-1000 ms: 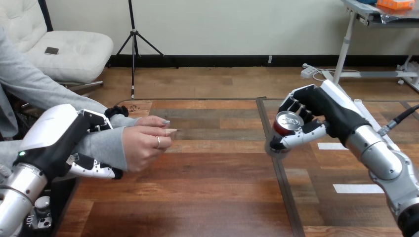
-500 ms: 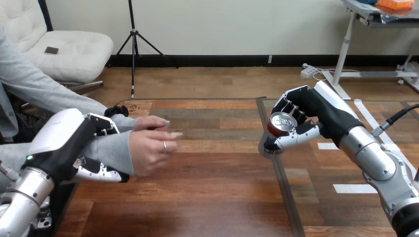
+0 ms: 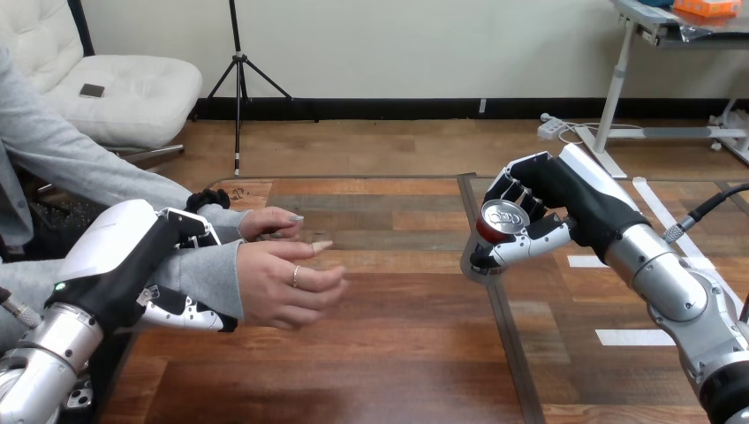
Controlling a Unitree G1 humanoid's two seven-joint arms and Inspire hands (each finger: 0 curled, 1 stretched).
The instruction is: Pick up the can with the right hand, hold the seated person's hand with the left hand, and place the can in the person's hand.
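While the right hand (image 3: 565,199) kept its fingers curled around the silver-topped red metal can (image 3: 500,218), it had carried the can a little toward the middle of the brown wooden surface (image 3: 380,353) compared with one second before. On the other side the left hand (image 3: 124,265), closed around the grey-sleeved wrist of the person's nearer hand (image 3: 287,283), had brought that hand toward the centre as well. The gap between the two had therefore become smaller, which I judged to mean that the handover was approaching but was not yet done. The can was held above the surface, tilted with its top toward the camera. It stayed to the right of the person's nearer hand and clearly apart from it.
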